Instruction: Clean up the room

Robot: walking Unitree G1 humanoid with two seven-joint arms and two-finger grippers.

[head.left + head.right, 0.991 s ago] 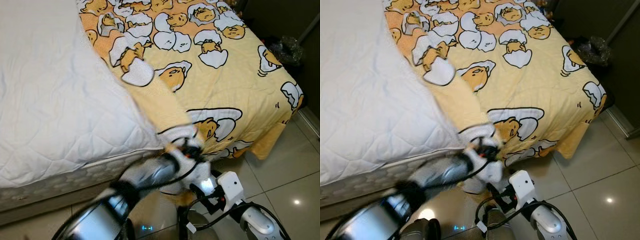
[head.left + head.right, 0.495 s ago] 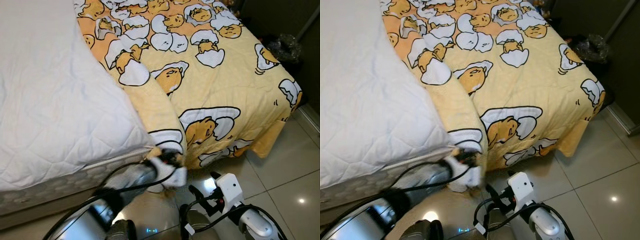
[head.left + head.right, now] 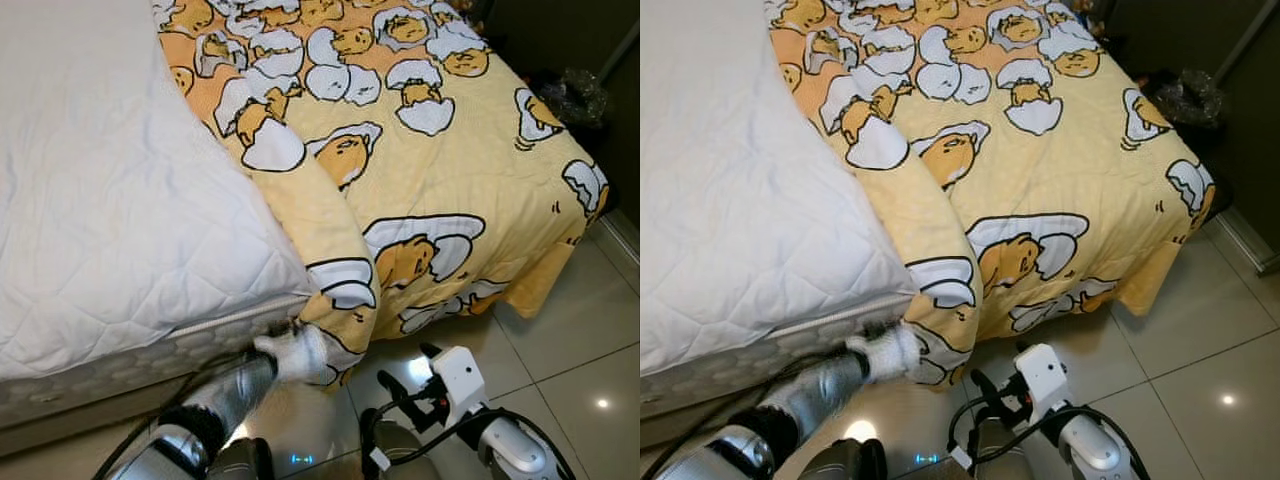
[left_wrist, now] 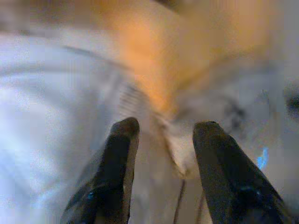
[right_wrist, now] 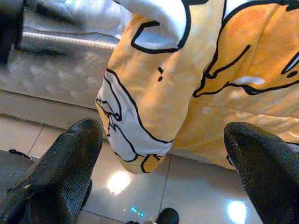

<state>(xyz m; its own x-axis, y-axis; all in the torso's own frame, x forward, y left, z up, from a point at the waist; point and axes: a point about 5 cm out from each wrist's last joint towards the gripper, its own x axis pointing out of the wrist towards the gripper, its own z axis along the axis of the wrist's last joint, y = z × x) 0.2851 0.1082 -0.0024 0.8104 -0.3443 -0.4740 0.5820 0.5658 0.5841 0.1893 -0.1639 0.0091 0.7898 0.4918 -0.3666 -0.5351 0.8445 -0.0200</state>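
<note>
One bed, one patterned sheet, two grippers: a white quilted mattress (image 3: 110, 200) fills the 9 to 11 o'clock part of the head view, and a yellow bedsheet (image 3: 440, 170) printed with cartoon egg characters covers the bed from 12 to 3 o'clock, draping over the mattress's foot edge toward the glossy tiled floor (image 3: 580, 360).

One folded-over corner of the bedsheet hangs at the mattress corner near the middle of the view, its white-and-black print curling down at about 6 o'clock from centre. The left gripper (image 3: 296, 350), at the end of one silver arm rising from 7 o'clock, is pushed against that hanging corner right at the seam where the mattress top meets its side. In the blurred left wrist view, its two black fingers (image 4: 117, 172) stand a little apart with bunched white and orange fabric between and ahead of them; whether they pinch the cloth cannot be told.

The right gripper (image 5: 163, 163) hangs low at 5 o'clock, well apart from the bed, its two black fingers (image 5: 65, 163) spread wide around nothing, looking at the draped corner from above.

One dark plastic bag (image 3: 572, 98) sits on the floor at 2 o'clock, beside the bed's far corner.
</note>
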